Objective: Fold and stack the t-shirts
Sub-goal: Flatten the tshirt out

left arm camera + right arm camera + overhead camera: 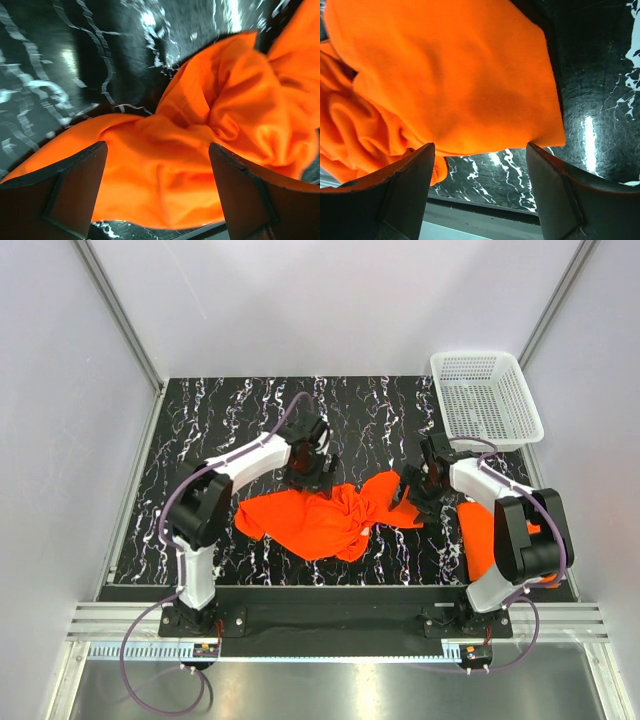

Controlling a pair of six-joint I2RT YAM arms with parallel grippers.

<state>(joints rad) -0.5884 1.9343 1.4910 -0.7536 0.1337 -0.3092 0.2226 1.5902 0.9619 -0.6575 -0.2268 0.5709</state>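
A crumpled t-shirt [325, 518] of thin, bright orange cloth lies in soft rumpled folds at the middle of the black, white-veined table [380, 410]. A flatter second orange shirt [480, 540] lies at 4 o'clock from it, partly under the right arm. The left gripper [156, 150] hangs over the crumpled shirt's 11 o'clock edge, jaws spread wide and pinching nothing. The right gripper [480, 150] is at its 2 o'clock tip, jaws likewise spread. A rectangular white mesh basket [487, 398] sits at 1 o'clock.

A crumpled orange t-shirt [320, 520] is spread on the marbled bench [250, 410]. A second t-shirt [478, 540] and a mesh basket [487, 395] are set rightward.
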